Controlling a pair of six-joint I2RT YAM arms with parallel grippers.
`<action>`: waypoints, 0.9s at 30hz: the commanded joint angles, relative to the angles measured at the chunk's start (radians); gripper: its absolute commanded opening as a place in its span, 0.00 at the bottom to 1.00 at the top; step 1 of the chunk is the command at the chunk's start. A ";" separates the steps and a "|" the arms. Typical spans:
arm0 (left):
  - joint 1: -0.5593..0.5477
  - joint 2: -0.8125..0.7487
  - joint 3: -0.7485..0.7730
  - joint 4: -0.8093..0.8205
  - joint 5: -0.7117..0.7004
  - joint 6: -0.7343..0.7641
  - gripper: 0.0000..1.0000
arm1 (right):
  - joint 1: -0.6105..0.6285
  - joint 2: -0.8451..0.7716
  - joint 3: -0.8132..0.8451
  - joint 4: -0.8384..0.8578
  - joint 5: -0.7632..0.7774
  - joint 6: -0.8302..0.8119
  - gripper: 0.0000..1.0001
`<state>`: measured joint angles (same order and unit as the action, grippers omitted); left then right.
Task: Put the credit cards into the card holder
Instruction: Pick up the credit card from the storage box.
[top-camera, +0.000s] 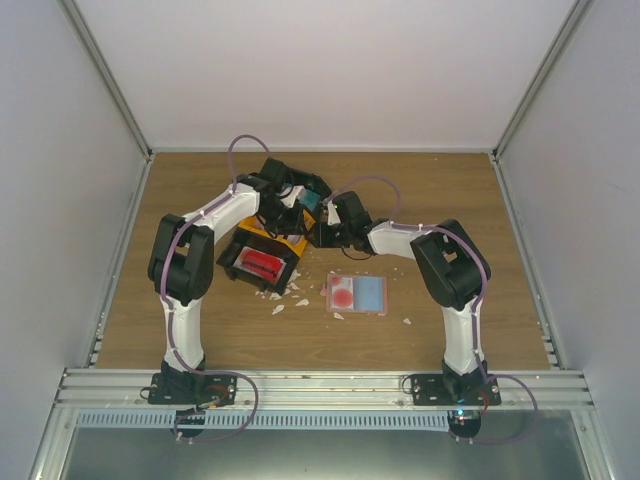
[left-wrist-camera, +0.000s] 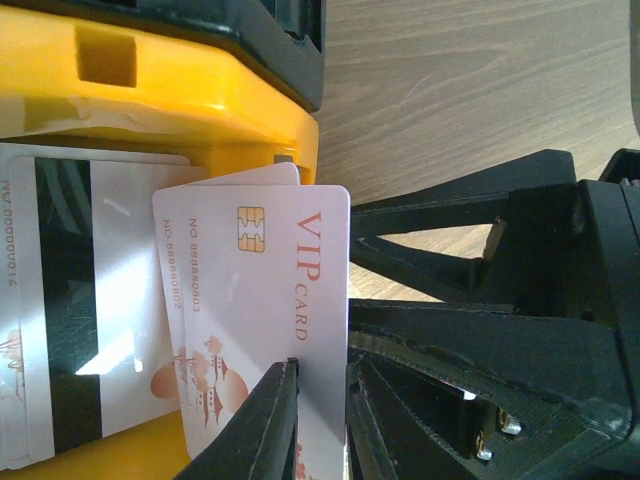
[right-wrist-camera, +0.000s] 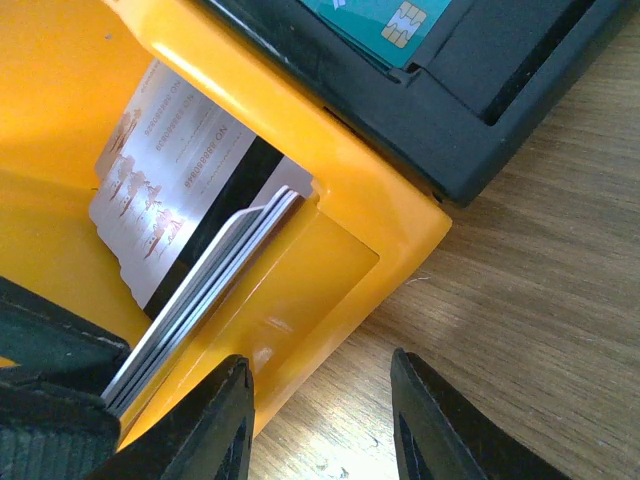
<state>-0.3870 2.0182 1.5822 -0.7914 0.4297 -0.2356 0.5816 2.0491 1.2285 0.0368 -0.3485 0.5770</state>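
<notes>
Left end effector (left-wrist-camera: 320, 385): fingers slightly open, closing around the lower edge of a white VIP card (left-wrist-camera: 270, 280), a second white card overlapping just behind it, both at the yellow compartment of the tray (left-wrist-camera: 150, 90). Right end effector (right-wrist-camera: 320, 405): fingers apart, just beside the tray's yellow wall. A teal card (right-wrist-camera: 385, 20) lies in the adjoining black compartment. The card holder (top-camera: 357, 294) lies open on the counter (top-camera: 450, 200), near the tray, among paper scraps (top-camera: 280, 308).

The wooden desk (top-camera: 200, 330) bears a black-and-orange tray (top-camera: 278, 241) under the left end effector (left-wrist-camera: 320, 372). An open card holder (top-camera: 357, 294) lies base-ward of the right end effector (right-wrist-camera: 318, 362), with paper scraps (top-camera: 278, 309) between.
</notes>
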 joint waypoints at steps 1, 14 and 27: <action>-0.011 -0.042 0.015 -0.002 0.030 -0.001 0.16 | -0.005 0.001 -0.021 -0.040 0.031 -0.005 0.39; -0.010 -0.052 0.021 -0.006 0.000 -0.008 0.02 | -0.006 -0.001 -0.015 -0.040 0.026 -0.006 0.39; -0.004 -0.102 0.017 -0.020 -0.062 -0.013 0.00 | -0.009 -0.006 -0.008 -0.041 0.029 -0.007 0.39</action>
<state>-0.3836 1.9697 1.5837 -0.8051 0.3717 -0.2363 0.5785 2.0491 1.2285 0.0364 -0.3492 0.5770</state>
